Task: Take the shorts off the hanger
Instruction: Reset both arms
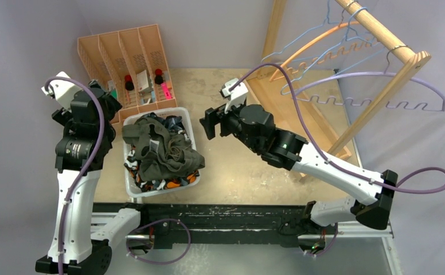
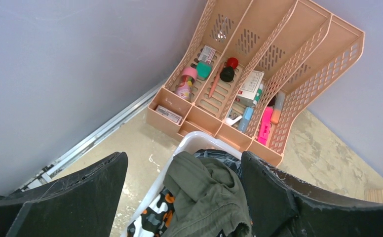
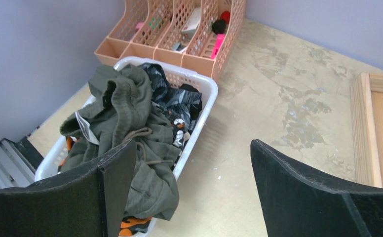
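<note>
The shorts lie heaped in a white basket (image 1: 129, 175). An olive green pair with a drawstring (image 1: 163, 150) (image 2: 207, 195) (image 3: 125, 118) is on top. An orange camouflage pair (image 1: 177, 184) (image 2: 152, 217) and dark ones (image 3: 179, 101) lie under it. Several hangers (image 1: 375, 91) hang bare on the wooden rail. My left gripper (image 1: 112, 109) (image 2: 183, 157) is open above the basket's far left corner and holds nothing. My right gripper (image 1: 207, 125) (image 3: 192, 145) is open just right of the basket, over bare table, and is empty too.
A peach slotted desk organizer (image 1: 125, 57) (image 2: 258, 74) with pens and small items stands behind the basket against the wall. The wooden clothes rack (image 1: 381, 34) fills the back right, its base frame (image 3: 377, 128) resting on the table.
</note>
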`<action>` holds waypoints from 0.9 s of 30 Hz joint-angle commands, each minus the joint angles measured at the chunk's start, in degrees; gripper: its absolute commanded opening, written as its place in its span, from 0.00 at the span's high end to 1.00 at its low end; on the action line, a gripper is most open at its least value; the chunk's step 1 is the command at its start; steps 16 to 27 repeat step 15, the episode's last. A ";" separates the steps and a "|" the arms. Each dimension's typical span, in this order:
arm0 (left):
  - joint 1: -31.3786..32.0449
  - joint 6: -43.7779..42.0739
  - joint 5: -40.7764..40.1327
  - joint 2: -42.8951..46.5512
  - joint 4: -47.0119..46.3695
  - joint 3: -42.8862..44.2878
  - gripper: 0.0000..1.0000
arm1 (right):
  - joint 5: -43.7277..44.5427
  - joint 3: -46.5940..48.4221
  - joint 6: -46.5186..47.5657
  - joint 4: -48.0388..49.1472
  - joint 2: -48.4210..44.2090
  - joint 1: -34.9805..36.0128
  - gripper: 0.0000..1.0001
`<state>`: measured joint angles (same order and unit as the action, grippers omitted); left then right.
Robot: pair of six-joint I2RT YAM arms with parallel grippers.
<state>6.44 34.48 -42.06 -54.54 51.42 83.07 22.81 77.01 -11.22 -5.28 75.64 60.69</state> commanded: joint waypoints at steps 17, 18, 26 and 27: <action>-0.02 -1.80 2.65 -0.23 -1.94 1.31 0.13 | 13.14 1.85 -1.89 1.67 -5.30 -0.39 0.01; -0.02 -1.80 2.65 -0.23 -1.94 1.31 0.13 | 13.14 1.85 -1.89 1.67 -5.30 -0.39 0.01; -0.02 -1.80 2.65 -0.23 -1.94 1.31 0.13 | 13.14 1.85 -1.89 1.67 -5.30 -0.39 0.01; -0.02 -1.80 2.65 -0.23 -1.94 1.31 0.13 | 13.14 1.85 -1.89 1.67 -5.30 -0.39 0.01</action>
